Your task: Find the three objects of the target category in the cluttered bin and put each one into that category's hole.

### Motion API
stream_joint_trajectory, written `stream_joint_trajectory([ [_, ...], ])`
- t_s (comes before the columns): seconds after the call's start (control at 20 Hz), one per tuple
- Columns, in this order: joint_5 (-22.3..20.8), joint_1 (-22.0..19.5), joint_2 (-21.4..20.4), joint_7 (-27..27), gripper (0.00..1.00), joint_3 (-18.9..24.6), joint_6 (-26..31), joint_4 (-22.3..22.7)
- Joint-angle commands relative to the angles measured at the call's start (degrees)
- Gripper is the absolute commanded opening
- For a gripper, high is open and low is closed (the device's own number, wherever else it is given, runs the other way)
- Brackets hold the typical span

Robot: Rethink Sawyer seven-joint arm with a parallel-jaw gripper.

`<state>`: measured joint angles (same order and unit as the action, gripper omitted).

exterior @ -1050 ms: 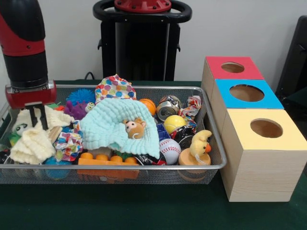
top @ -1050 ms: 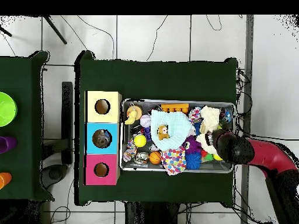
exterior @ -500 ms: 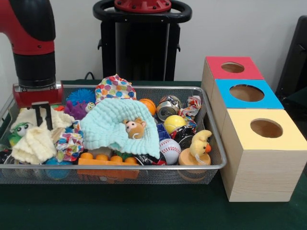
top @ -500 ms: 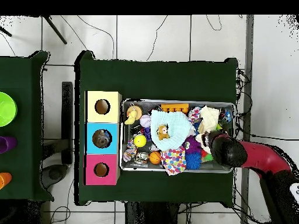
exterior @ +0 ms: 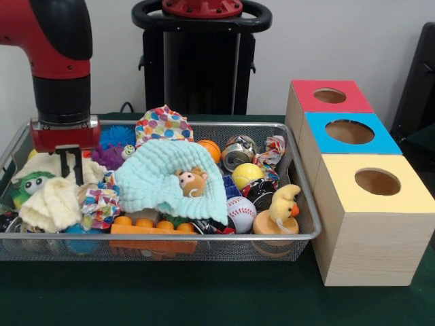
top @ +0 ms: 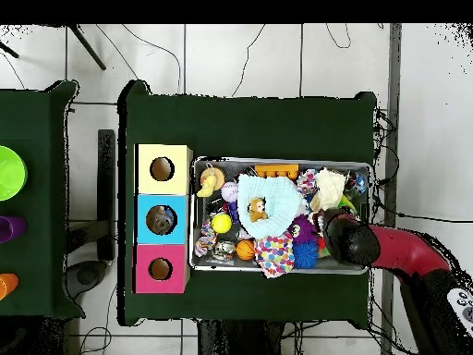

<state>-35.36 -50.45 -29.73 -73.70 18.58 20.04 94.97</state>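
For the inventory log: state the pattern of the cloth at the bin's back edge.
The cloth has multicoloured polka dots on white, clearest in the front view.

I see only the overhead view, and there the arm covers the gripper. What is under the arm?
Observer: In the front view the gripper points down at a cream cloth at one end of the bin.
Operator: Is something next to this cloth?
Observer: Yes, a green toy with big eyes looks out beside it.
Operator: How does the yellow duck stand?
Observer: The duck is upright on a wooden disc.
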Motion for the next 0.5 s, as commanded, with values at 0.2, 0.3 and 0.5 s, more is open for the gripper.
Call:
stream_joint_trajectory([
  [0.2, 6.2, 5.7, 1.2, -17.3, 0.00, -5.0, -5.0, 7.7],
  [0.3, 7.2, 6.5, 1.1, -17.6, 0.00, -5.6, -5.5, 7.9],
  [0.5, 9.1, 7.8, 1.0, -18.1, 0.00, -6.8, -6.3, 8.4],
])
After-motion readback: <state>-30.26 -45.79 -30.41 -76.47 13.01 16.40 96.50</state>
